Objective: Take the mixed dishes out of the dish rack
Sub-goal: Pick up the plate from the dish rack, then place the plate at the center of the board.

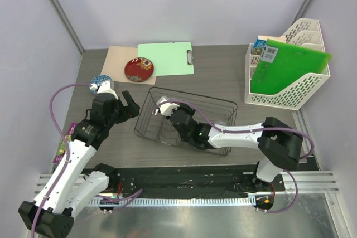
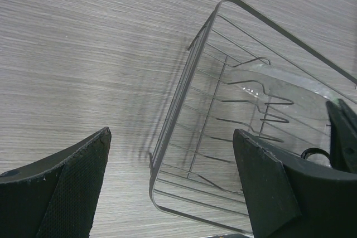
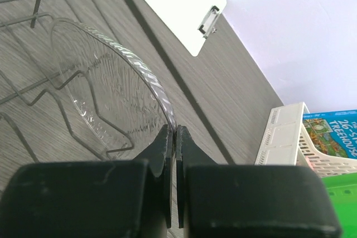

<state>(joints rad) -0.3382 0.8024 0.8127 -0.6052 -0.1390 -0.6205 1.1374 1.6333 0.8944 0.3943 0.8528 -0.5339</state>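
Note:
The dish rack (image 1: 223, 107) is a dark wire basket in the middle of the table. A clear glass bowl (image 3: 111, 93) stands on edge among its prongs (image 3: 33, 4). My right gripper (image 3: 174, 132) is shut on the bowl's ribbed rim, near the middle of the rack. My left gripper (image 1: 129, 104) hangs open just left of the rack, and the rack's corner (image 2: 184, 87) and the glass bowl (image 2: 301, 104) show between and beyond its fingers (image 2: 172, 135). A small red floral plate (image 1: 139, 69) lies on a tan mat behind the rack. A blue patterned bowl (image 1: 99, 82) sits at the far left.
A light green clipboard (image 1: 166, 58) lies at the back beside the tan mat (image 1: 117, 59). A white mesh file holder (image 1: 304, 90) with a green folder (image 1: 284, 68) stands at the right. A purple item (image 1: 70, 132) lies at the table's left edge.

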